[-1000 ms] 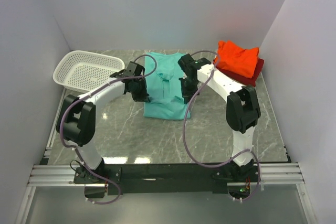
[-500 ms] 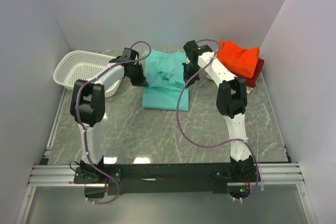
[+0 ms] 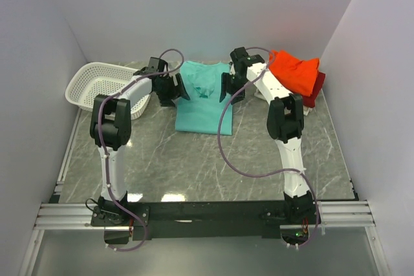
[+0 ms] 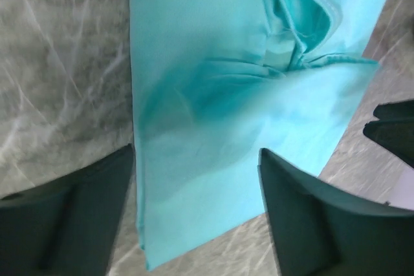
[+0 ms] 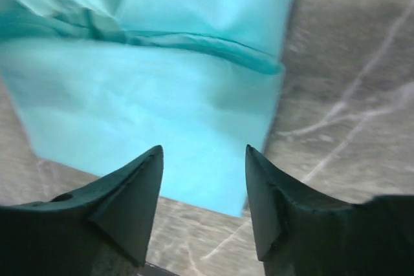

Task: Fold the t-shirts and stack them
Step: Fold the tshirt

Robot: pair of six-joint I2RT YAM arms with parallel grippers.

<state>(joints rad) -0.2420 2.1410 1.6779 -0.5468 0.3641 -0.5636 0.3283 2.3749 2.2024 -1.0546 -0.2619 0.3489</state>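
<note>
The teal t-shirt [image 3: 204, 103] lies folded into a narrow rectangle at the back middle of the table, with a bunched fold near its far end. My left gripper [image 3: 176, 90] hangs open at its left edge. My right gripper [image 3: 228, 90] hangs open at its right edge. In the left wrist view the teal t-shirt [image 4: 220, 95] lies flat below the open left gripper [image 4: 196, 152], nothing pinched. The right wrist view shows the teal t-shirt [image 5: 162, 95] under the open right gripper [image 5: 204, 149]. A folded orange-red t-shirt [image 3: 294, 72] rests on a dark red one [image 3: 315, 90] at the back right.
A white mesh basket [image 3: 103, 85] stands at the back left, close behind the left arm. Grey walls close off the back and both sides. The marble table [image 3: 194, 159] stretches bare toward the arm bases.
Both grippers, shut on the teal t-shirt a second ago, carried its cloth toward the back wall, then opened and let it go. The shirt now lies shorter.
</note>
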